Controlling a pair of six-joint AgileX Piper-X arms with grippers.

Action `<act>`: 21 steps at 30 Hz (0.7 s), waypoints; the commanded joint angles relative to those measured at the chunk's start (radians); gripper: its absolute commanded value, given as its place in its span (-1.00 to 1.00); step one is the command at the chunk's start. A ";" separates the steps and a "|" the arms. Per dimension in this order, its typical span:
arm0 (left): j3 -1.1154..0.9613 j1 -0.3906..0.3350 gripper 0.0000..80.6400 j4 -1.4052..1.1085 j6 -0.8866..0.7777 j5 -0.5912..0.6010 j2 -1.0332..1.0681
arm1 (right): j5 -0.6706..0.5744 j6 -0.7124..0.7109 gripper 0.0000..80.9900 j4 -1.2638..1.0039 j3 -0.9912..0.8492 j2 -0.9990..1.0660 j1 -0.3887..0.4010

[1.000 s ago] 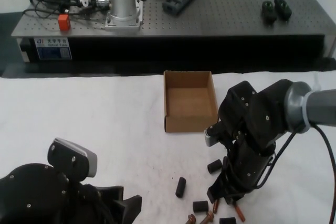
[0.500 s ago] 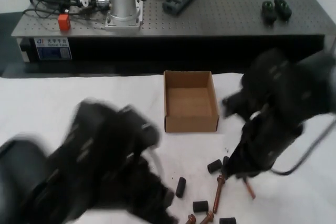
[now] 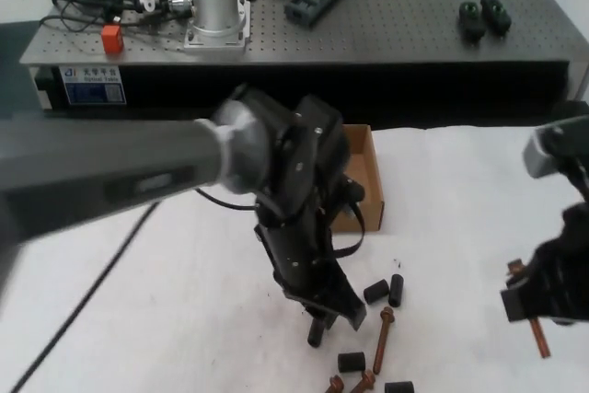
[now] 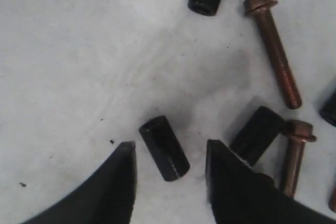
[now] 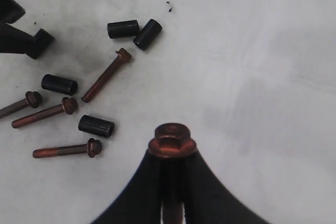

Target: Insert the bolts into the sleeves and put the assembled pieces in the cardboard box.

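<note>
Over on the left, the left arm stretches across the white bench surface (image 3: pixel 129 310), its left gripper (image 3: pixel 329 312) low over the scatter of parts. In its wrist view the fingers stand spread, gripping nothing, with a black sleeve (image 4: pixel 164 148) lying on its side between them, touching neither as far as I can see. Another sleeve (image 4: pixel 255 134) and a copper bolt (image 4: pixel 274 56) lie close by.

Just behind that arm sits the cardboard box (image 3: pixel 369 213). The arm covers much of it, but what I can see of the inside has nothing in it.

In front of the box, the loose stock lies on the bench: two sleeves (image 5: pixel 123 29) almost touching end to end, a long bolt (image 5: pixel 107 75) beside them, and more sleeves and bolts beyond, all lying flat. Every bolt I can see is bare and every sleeve has nothing in it.

Far right, the right gripper (image 5: pixel 172 163) is clamped on a bolt (image 5: pixel 172 140) just under its hex head, held off the bench and well apart from the pile.

To my eye the job has barely begun. One bolt is in hand and one sleeve is lined up for a grasp, but nothing is joined or boxed. That pair has to be mated and dropped in, then the rest likewise.
</note>
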 commanded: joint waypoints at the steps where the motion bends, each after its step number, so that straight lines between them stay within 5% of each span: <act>1: -0.026 0.003 -0.16 0.031 -0.025 -0.025 0.014 | -0.011 0.011 -0.91 0.008 0.009 -0.022 -0.009; 11: -0.042 0.003 -0.15 0.076 -0.065 -0.019 0.072 | -0.011 0.011 -0.91 0.042 0.014 -0.032 -0.012; 18: -0.042 0.003 -0.98 0.065 -0.062 0.010 0.080 | -0.017 0.011 -0.91 0.042 0.014 -0.032 -0.012; 21: -0.043 0.003 -1.00 0.053 -0.057 0.025 0.069 | -0.038 0.011 -0.91 0.035 0.014 -0.032 -0.012</act>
